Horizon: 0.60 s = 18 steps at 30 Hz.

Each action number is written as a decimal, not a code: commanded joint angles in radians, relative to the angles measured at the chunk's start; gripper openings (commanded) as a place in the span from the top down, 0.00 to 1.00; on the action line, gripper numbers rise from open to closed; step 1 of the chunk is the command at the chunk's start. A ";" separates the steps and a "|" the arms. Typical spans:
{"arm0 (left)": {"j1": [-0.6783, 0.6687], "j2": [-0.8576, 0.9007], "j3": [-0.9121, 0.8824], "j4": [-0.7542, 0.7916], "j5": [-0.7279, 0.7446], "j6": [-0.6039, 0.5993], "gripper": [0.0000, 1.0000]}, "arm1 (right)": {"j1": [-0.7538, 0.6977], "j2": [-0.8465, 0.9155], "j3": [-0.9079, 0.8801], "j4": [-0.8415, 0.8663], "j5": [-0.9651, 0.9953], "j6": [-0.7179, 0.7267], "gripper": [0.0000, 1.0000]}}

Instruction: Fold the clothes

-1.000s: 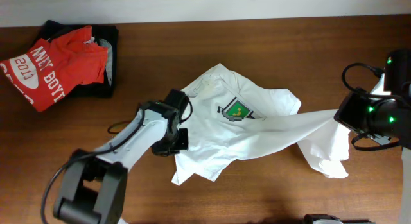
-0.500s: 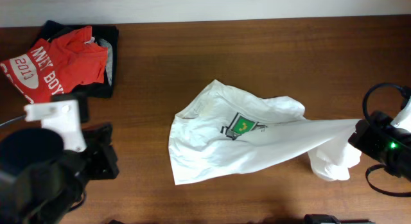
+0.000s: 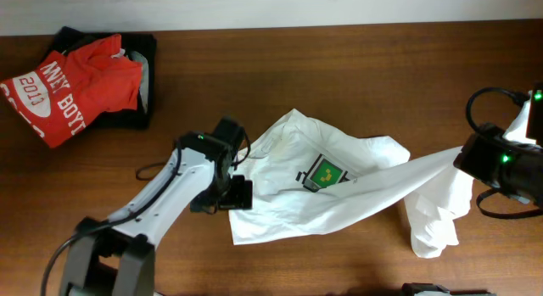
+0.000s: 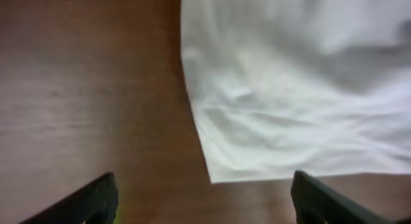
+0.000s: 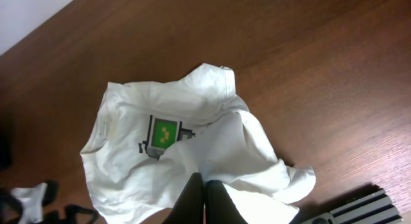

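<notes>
The white T-shirt [image 3: 322, 198] lay crumpled on the wooden table [image 3: 356, 75], a little right of the middle, with its green-and-black chest print [image 3: 325, 173] facing up. One part of the cloth was drawn out in a taut band toward the right edge, where it ran into the right pincer [image 3: 475, 156]. Below that band a loose bunch of white cloth sagged onto the table.

In the right wrist view the right pincer [image 5: 205, 198] had its two dark fingers pressed together on a fold of the T-shirt [image 5: 186, 140] – the print [image 5: 160, 133] showed beyond them.

The left pincer [image 3: 234, 192] sat at the shirt's left edge, near its lower corner. From the left wrist, the left pincer [image 4: 202, 201] stood spread wide, one fingertip at each side of the frame, gripping nothing. The corner of the T-shirt [image 4: 289, 89] lay just ahead, between them – whether they touched it could not be told.

Far off at the table's back-left corner a red shirt [image 3: 72, 84] with white "2013" lettering rested on a black garment [image 3: 146, 50].
</notes>
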 commanded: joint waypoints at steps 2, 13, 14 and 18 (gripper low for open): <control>-0.006 0.021 -0.180 0.200 0.055 -0.049 0.16 | 0.005 -0.001 0.011 -0.006 0.026 -0.006 0.96; -0.147 0.165 -0.207 0.267 -0.065 -0.150 0.93 | 0.005 -0.001 0.011 -0.006 0.026 -0.007 0.96; -0.147 0.165 -0.204 0.267 -0.065 -0.149 0.99 | 0.005 -0.001 0.011 -0.006 0.026 -0.007 0.96; -0.148 0.140 -0.063 0.068 -0.157 -0.150 0.99 | 0.005 -0.001 0.011 -0.006 0.026 -0.007 0.96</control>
